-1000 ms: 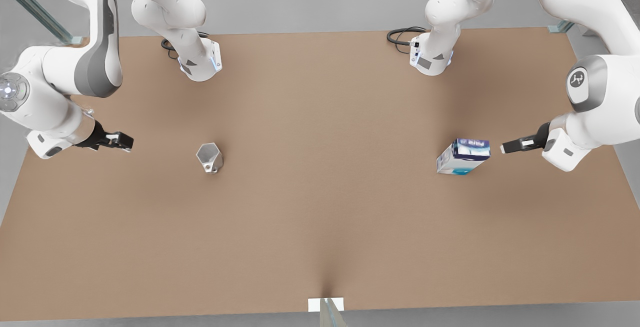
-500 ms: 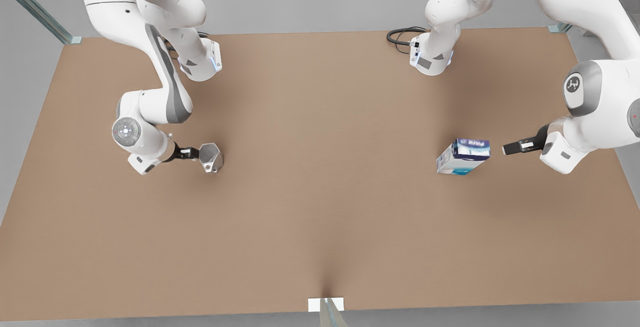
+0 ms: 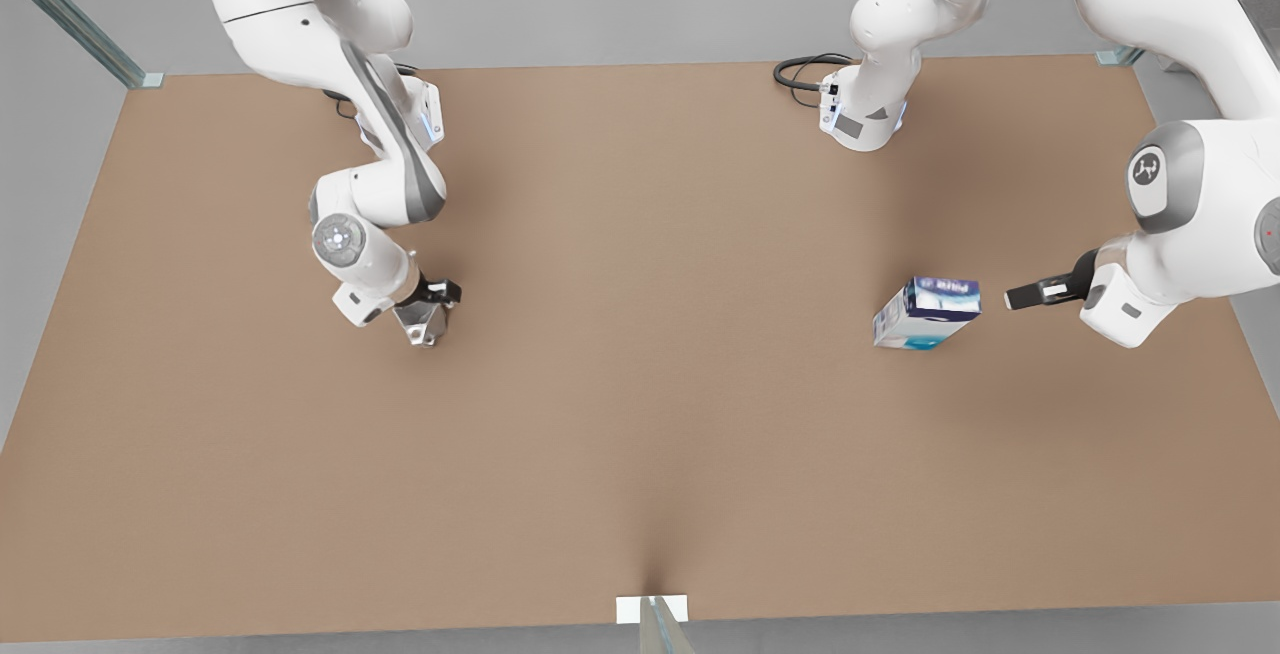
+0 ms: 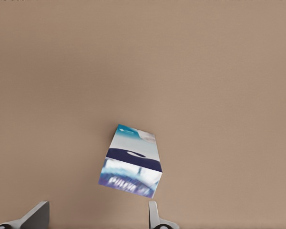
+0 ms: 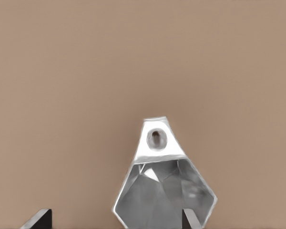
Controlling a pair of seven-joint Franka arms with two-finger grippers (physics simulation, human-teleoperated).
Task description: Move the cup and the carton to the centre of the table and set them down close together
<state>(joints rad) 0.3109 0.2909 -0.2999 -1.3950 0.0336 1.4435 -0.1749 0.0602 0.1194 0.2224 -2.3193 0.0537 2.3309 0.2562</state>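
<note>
A two-armed robot sets up to gather two objects on a light-brown desk (image 3: 640, 454). At centre-left of the front view, the right tool (image 3: 432, 296) sits directly over the silvery faceted cup (image 3: 420, 322), which rests on the desk well to the left of the middle; the right wrist view shows the cup (image 5: 164, 191) with its fingers (image 5: 38, 218) spread, one outside the rim and one inside the mouth, not yet closed on it, apparently placed to pinch the wall for a lift. At centre-right of the front view, the blue-and-white carton (image 3: 926, 313) stands on the desk, well apart from the cup, with the left tool (image 3: 1022, 294) just to its right and clear of it. In the left wrist view, the carton (image 4: 131, 161) lies ahead of the wide-open fingers (image 4: 153, 217), lined up for a side approach. Neither object has reached the desk's centre.
</note>
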